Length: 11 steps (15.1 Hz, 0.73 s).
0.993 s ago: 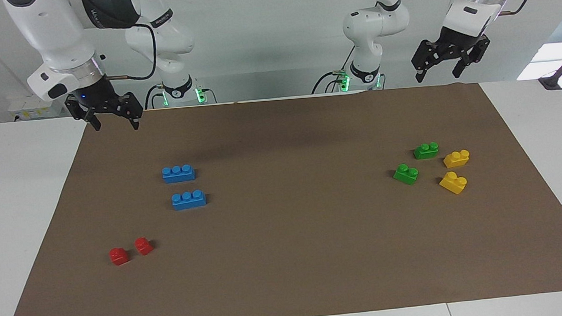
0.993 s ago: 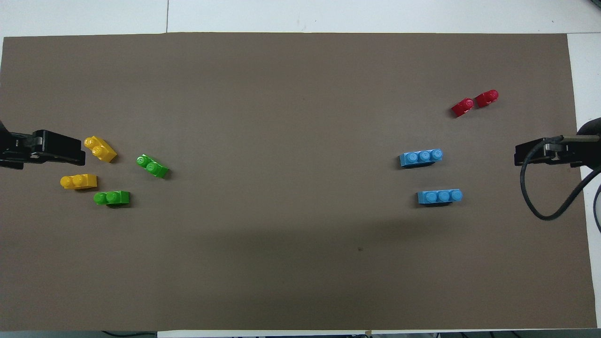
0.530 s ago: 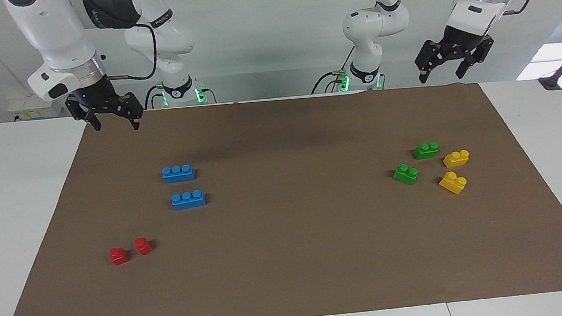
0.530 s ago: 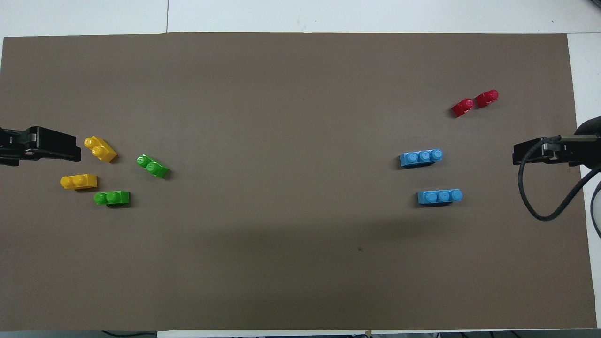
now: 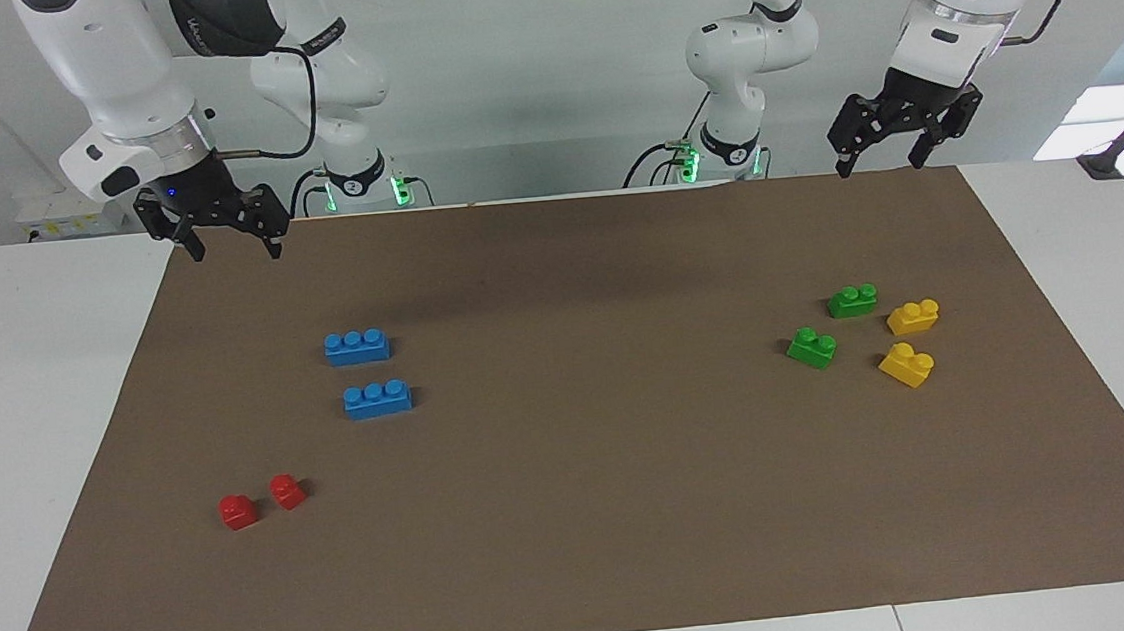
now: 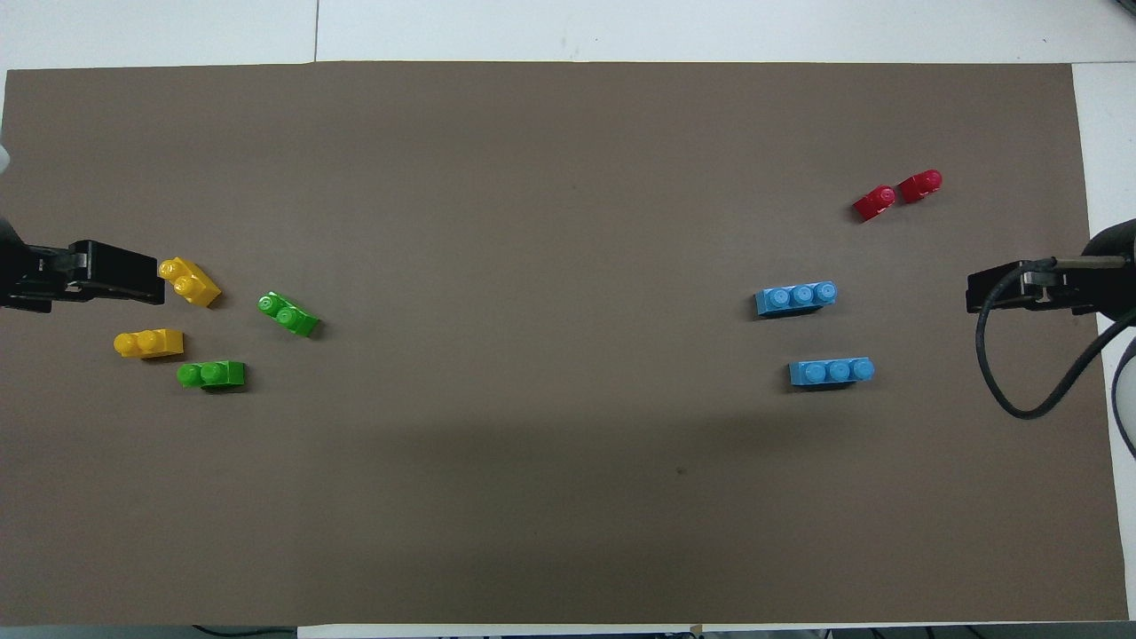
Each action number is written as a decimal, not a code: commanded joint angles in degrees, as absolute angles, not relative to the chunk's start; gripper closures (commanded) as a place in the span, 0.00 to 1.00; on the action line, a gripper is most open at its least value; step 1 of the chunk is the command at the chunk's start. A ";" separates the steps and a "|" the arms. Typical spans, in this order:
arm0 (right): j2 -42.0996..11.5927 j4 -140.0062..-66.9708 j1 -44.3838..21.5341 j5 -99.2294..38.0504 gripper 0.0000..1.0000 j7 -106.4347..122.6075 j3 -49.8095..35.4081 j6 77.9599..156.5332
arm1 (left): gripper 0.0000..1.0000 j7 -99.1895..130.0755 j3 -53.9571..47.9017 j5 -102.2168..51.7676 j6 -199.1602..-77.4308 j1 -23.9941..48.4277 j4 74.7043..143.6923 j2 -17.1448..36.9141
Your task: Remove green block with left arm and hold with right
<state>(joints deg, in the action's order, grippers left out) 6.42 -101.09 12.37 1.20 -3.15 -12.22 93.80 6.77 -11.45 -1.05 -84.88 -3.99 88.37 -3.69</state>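
Since a second ago both claws have barely shifted, and no brick has moved.

From across the bench, both claws hang in the air with their fingers spread and nothing in them. The left claw is up over the brown mat at its robot-side edge, toward the left arm's end. Below it and farther out lie two green blocks: one green block closest to that edge, the other green block just beside it, farther out. Two yellow bricks lie next to them toward the bench end. The right claw hangs over the mat's corner at the right arm's end. Two blue bricks lie out from it, two red bricks farther still. The whole middle of the mat is open.

From above, the left claw covers the mat's end edge, its tip just beside a yellow brick. The green blocks sit inward from it, apart from each other. The right claw shows at the other end, well apart from the blue bricks and the red bricks. A black cable loops beneath it.
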 commanded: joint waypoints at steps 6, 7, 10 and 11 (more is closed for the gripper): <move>8.00 -103.10 12.75 1.24 0.00 -3.69 -12.66 95.01 | 0.00 5.36 -11.60 -0.53 -85.78 -4.57 90.35 -5.54; 8.00 -103.10 12.57 1.06 0.00 -4.13 -12.83 94.92 | 0.00 4.84 -11.60 -0.53 -85.69 -4.57 90.35 -5.54; 8.00 -103.01 11.16 1.05 0.00 -4.49 -12.74 94.31 | 0.00 4.66 -11.60 -0.53 -85.61 -4.57 90.35 -5.54; 8.00 -103.01 11.60 1.05 0.00 -3.96 -12.74 94.22 | 0.00 4.66 -11.60 -0.44 -85.61 -4.57 90.35 -5.54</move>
<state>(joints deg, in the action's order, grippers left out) 6.44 -101.34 10.93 1.18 -3.92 -12.44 93.80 5.86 -11.45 -1.05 -84.88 -3.99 88.39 -3.79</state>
